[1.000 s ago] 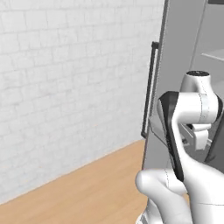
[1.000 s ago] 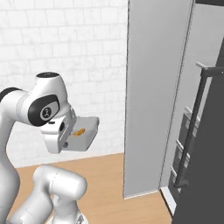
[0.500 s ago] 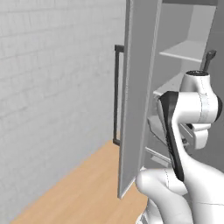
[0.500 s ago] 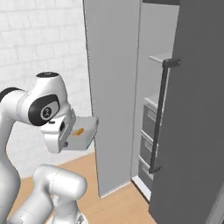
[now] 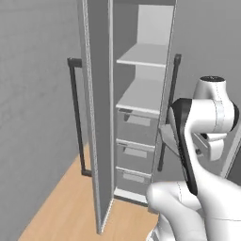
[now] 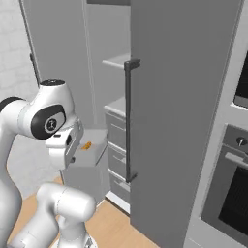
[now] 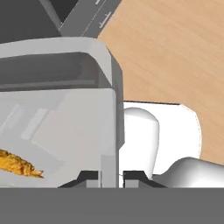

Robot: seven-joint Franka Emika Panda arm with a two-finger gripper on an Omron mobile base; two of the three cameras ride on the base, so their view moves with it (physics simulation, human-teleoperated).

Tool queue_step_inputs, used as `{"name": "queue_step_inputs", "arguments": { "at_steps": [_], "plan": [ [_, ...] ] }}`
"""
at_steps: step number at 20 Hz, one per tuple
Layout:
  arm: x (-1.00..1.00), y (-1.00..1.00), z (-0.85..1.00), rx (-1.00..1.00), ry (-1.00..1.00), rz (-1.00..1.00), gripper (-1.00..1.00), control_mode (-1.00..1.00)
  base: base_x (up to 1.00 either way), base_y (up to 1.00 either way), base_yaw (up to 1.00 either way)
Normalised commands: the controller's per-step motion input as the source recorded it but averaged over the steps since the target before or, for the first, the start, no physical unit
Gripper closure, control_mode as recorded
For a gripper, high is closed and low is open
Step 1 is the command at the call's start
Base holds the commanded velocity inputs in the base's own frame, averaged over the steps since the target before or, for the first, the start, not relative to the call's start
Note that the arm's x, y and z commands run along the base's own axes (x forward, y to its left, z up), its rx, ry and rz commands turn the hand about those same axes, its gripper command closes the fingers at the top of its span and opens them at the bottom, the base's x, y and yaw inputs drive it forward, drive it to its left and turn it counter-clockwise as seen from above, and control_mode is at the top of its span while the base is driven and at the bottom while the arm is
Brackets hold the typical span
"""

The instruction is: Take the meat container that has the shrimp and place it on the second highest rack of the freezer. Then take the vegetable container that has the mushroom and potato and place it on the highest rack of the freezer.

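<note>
Gripper [image 7: 110, 176] pinches the meat container [image 7: 65, 127] by its wall, shrimp [image 7: 17, 164] inside; tray held in the air before the open freezer [image 5: 141, 94], beside its drawers [image 5: 136, 150].

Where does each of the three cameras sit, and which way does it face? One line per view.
Left base view: behind-left of the arm, facing the open freezer; white arm lower right.
Right base view: behind-right; arm lower left holding the meat container.
Hand view: on the hand, along the gripper, shut on the container wall.
Both base views share the freezer's shelves.
</note>
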Motion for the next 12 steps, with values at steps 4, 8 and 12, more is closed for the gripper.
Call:
{"name": "queue_step_inputs", "arguments": {
  "at_steps": [4, 8, 12],
  "plan": [
    [0.00, 0.00, 0.00, 0.00, 0.00, 0.00, 1.00, 1.00, 0.73, 0.07, -0.43],
    [0.00, 0.00, 0.00, 0.00, 0.00, 0.00, 1.00, 1.00, 0.99, 0.25, -0.16],
    [0.00, 0.00, 0.00, 0.00, 0.00, 0.00, 1.00, 1.00, 0.81, 0.36, -0.08]
  ]
}}
